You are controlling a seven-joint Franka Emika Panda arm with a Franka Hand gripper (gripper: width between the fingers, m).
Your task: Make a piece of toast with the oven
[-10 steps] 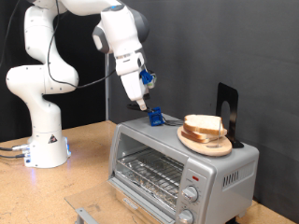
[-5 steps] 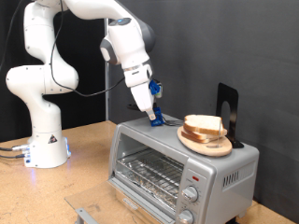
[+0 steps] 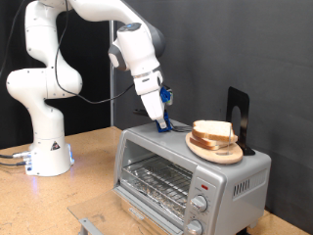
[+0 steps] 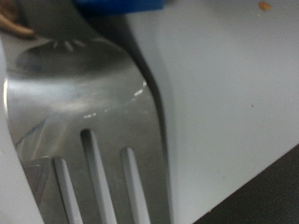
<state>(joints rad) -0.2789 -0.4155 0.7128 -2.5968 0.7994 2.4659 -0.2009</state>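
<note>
Fingers' state cannot tell; gripper (image 3: 162, 124) frame center, on oven (image 3: 186, 166) top, left of toast (image 3: 212, 130).

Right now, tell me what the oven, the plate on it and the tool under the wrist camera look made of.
The oven: brushed silver-grey sheet metal, dull sheen, with a glass door.
The plate: looks like wood, warm brown and matte, bearing the bread slices.
The slotted tool: polished metal, probably steel, mirror-like glints.
The gripper is down at the oven's top.
</note>
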